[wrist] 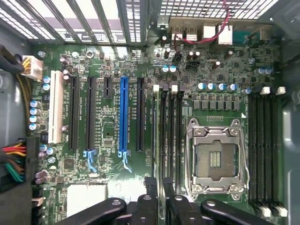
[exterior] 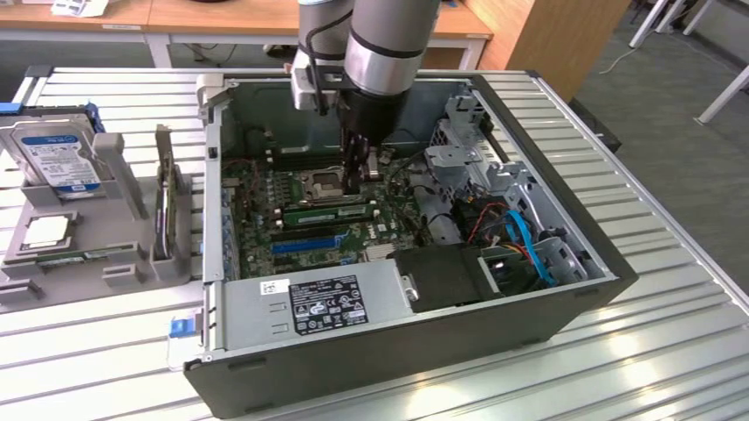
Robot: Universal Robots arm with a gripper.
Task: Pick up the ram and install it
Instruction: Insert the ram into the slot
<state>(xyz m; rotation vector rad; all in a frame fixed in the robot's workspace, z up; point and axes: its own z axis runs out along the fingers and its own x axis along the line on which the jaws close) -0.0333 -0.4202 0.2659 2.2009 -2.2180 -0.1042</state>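
A dark grey metal tower case (exterior: 351,381) lies open on its side on a slatted silver table (exterior: 667,368). Inside it are one green motherboard (exterior: 263,206), one boxy silver power supply (exterior: 322,303) with a black label, one square black fan housing (exterior: 451,276), one grey metal drive cage (exterior: 462,158) and a bundle of blue cables (exterior: 532,250). On the board, the ram (exterior: 325,213), a long, narrow green circuit-board stick, stands on edge in a slot just beside the empty, metal-framed square processor socket (wrist: 215,157), on the side toward the power supply. The black gripper (wrist: 159,183) hangs inside the case over one end of that row of slots, in line with it. Whether it is clamped on the ram or stands free of it I cannot tell. The wrist view shows two banks of long black memory slots (wrist: 265,150), one on either side of the socket. It also shows six expansion slots (wrist: 90,112): one white, one blue and four black, one of the black ones short. Beside the case, at the exterior view's left, a light grey plastic holder (exterior: 123,167) carries four things. One boxy silver hard drive (exterior: 53,158) with a blue-white label stands in the pocket farthest from the camera. One square silver processor chip (exterior: 47,231) lies flat in front of it. One thin dark card (exterior: 164,197) stands on edge in the groove nearest the case. One narrow green strip (exterior: 82,256) lies along the front, too small to identify.
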